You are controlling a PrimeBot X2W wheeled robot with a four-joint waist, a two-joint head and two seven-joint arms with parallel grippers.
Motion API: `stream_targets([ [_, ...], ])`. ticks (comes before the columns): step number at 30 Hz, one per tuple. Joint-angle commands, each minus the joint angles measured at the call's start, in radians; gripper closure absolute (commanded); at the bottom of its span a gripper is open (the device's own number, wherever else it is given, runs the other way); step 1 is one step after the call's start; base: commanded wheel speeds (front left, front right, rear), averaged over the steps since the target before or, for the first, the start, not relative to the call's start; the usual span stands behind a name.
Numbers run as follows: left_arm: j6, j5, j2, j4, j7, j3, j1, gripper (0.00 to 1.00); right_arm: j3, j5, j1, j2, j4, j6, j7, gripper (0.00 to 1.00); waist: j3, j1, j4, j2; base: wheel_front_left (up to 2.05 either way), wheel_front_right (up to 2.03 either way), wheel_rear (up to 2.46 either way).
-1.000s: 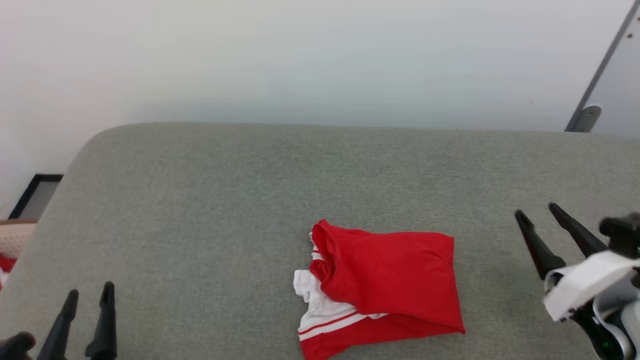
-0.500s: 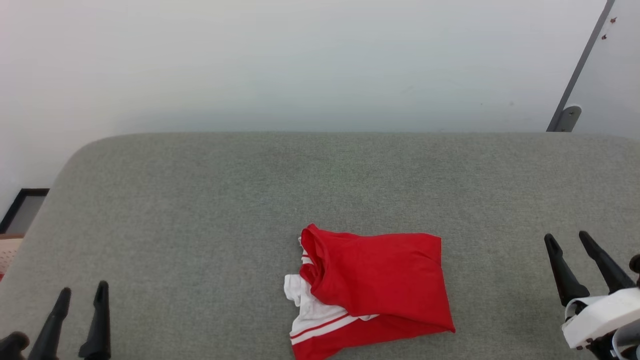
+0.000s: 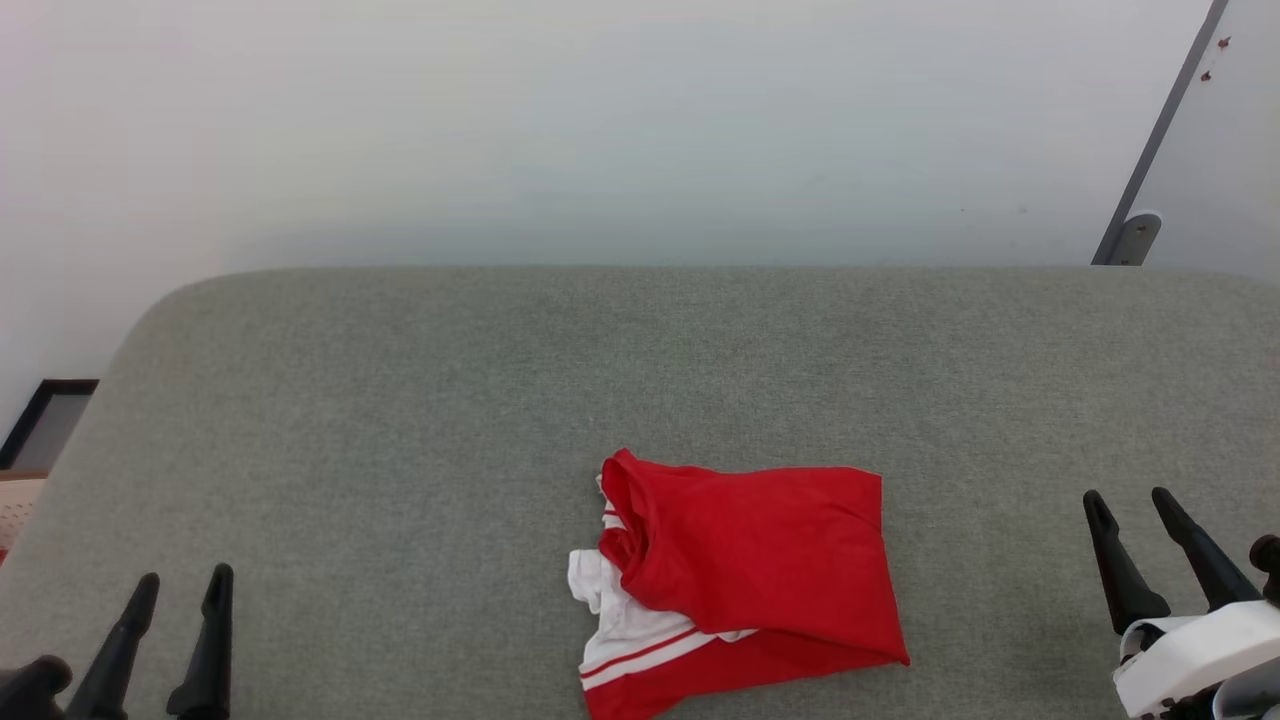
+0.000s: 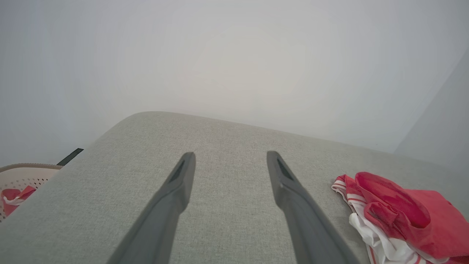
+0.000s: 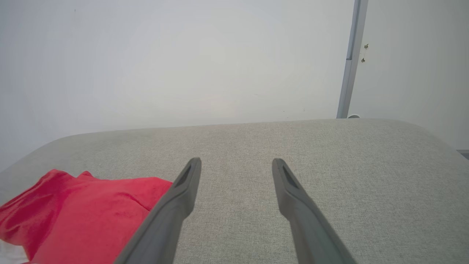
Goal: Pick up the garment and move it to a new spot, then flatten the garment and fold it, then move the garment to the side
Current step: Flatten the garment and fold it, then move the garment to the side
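The garment [image 3: 760,560] lies in a loose, part-folded heap on the near middle of the desk [image 3: 400,400], which is covered in grey woven fabric and has rounded corners. Its top layer is plain red and fairly smooth. At its left edge the red cloth bunches into a rolled fold, and beneath that a white part with a red stripe sticks out toward the near left. The left wrist view shows the garment [image 4: 403,216] from the side, with striped trim and crumpled white cloth under the red. The right wrist view shows its [image 5: 84,216] smooth red side.

Nothing touches the garment. The left fingers [image 3: 212,630] stand well to its left, near the front edge of the desk, spread apart with nothing between them. In their own wrist view these fingers [image 4: 176,194] hang over bare grey fabric. The right fingers [image 3: 1120,570] stand to the garment's right, somewhat nearer than the left pair but clear of the cloth, also spread apart and empty. A white housing sits behind them. Their wrist view shows one finger [image 5: 293,198] over bare fabric and the other crossing in front of the garment's edge.

Far left of the garment, beyond the desk's edge, sits a beige perforated basket [image 4: 25,176] with a small red-and-white bundle [image 4: 14,196] inside. Behind the garment rises a pale wall [image 3: 600,120], and far to the right a grey post [image 3: 1150,150] runs up it
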Motion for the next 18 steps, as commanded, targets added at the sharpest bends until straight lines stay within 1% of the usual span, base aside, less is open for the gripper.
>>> stream_targets([
  [1, -0.004, -0.009, 0.004, 0.001, 0.0, -0.003, -0.011, 0.0, -0.001, -0.01, 0.01, 0.005, 0.002, -0.001, -0.001, 0.0, 0.0, 0.0, 0.001, 0.0, 0.0, 0.0, 0.0],
  [5, -0.004, -0.007, 0.012, 0.011, -0.001, -0.011, -0.015, 0.0, 0.011, -0.01, 0.008, 0.01, 0.005, -0.001, 0.01, 0.0, -0.001, 0.0, 0.006, 0.0, 0.0, 0.0, 0.0],
  [10, 0.004, 0.004, 0.001, 0.04, -0.001, 0.026, -0.015, 0.0, 0.059, 0.007, -0.012, 0.018, 0.002, -0.001, 0.056, 0.0, 0.0, 0.0, 0.03, 0.0, 0.0, 0.0, 0.0],
  [12, 0.011, 0.015, -0.004, 0.045, 0.0, 0.036, -0.009, 0.0, 0.086, 0.012, -0.02, 0.015, -0.003, -0.001, 0.082, 0.0, 0.002, 0.0, 0.048, 0.0, 0.0, 0.0, 0.0],
  [18, 0.011, 0.026, -0.029, 0.032, 0.0, 0.042, 0.006, 0.0, 0.143, 0.048, -0.05, 0.017, 0.004, -0.001, 0.155, 0.0, 0.012, 0.0, 0.117, 0.0, 0.0, 0.0, 0.0],
])
